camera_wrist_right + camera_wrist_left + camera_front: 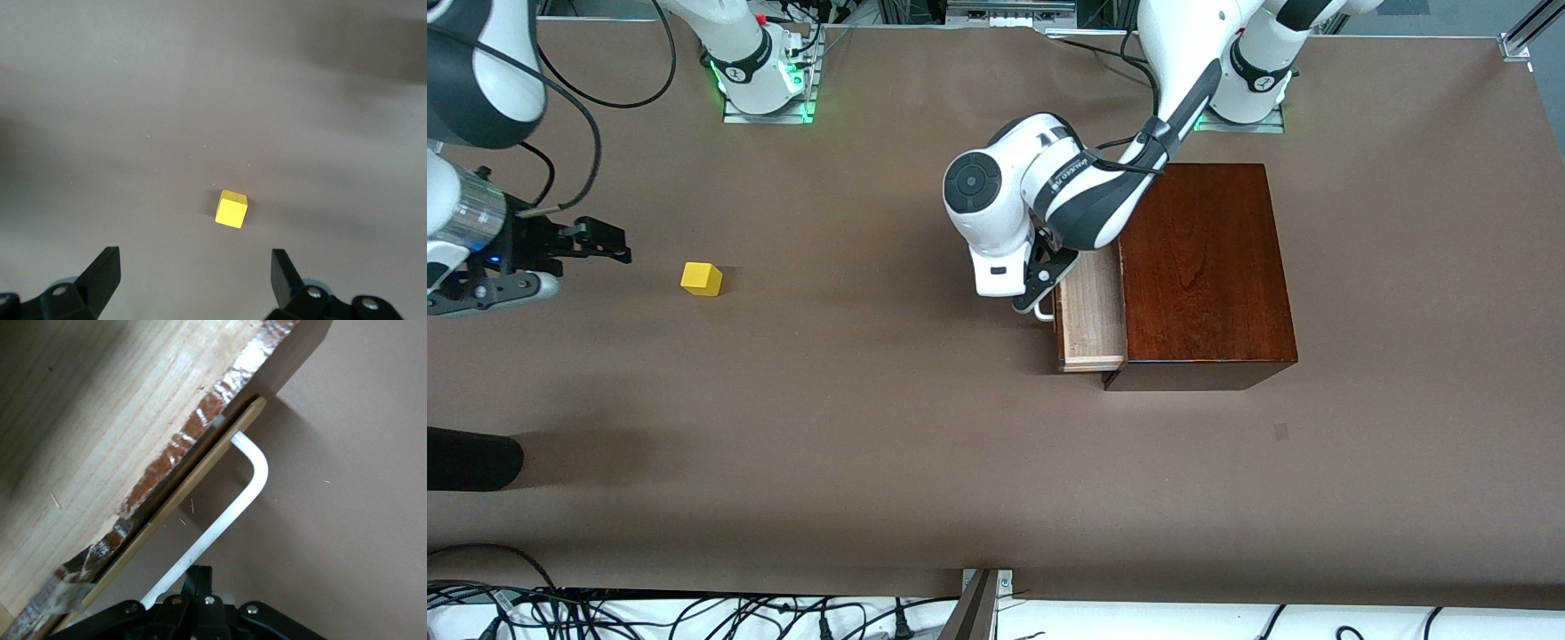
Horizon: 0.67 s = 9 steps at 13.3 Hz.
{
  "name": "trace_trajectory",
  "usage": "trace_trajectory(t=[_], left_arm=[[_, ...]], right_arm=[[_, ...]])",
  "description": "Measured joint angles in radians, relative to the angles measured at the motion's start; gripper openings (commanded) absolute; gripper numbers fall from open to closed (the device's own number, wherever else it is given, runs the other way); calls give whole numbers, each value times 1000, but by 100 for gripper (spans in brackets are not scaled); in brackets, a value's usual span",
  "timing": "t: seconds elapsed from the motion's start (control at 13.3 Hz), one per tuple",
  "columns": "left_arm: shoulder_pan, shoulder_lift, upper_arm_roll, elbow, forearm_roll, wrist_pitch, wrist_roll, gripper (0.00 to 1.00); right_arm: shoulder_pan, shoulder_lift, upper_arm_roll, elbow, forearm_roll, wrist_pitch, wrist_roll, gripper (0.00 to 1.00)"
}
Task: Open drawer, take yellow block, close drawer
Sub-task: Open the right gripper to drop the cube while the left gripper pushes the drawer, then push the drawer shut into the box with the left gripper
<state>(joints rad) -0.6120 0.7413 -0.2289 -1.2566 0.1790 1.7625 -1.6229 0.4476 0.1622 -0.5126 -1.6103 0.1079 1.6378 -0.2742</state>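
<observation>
The reddish-brown wooden box (1205,267) stands toward the left arm's end of the table. Its drawer (1089,311) is pulled partly out, showing a bare pale-wood inside (100,420). My left gripper (1040,298) is at the drawer's front, shut, with its fingers (200,577) pressed together right beside the white handle (247,487) and nothing between them. The yellow block (701,278) sits on the open table toward the right arm's end. My right gripper (615,246) hovers open high above the table. The block (231,209) lies ahead of the gripper's (193,257) wide-spread fingers, outside them.
A dark rounded object (471,458) juts in over the table at the right arm's end, nearer the front camera. Cables (694,613) lie along the table's front edge. Brown tabletop (889,427) stretches between block and box.
</observation>
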Motion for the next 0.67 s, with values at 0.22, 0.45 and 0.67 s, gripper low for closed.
trace_trajectory(t=[0.22,0.45,0.67], left_arm=[[31,0,-9,0,-7,-4,50,0],[51,0,-15,0,-12,-5,94,0],[78,-1,-25,0,-37,-5,152,0]], right_arm=[[-103,-44,88,11,-26,-6,7,100],[-168,-87,165,11,-42,-18,96,100],[-220,-111,235,11,-49,-34,196,100]])
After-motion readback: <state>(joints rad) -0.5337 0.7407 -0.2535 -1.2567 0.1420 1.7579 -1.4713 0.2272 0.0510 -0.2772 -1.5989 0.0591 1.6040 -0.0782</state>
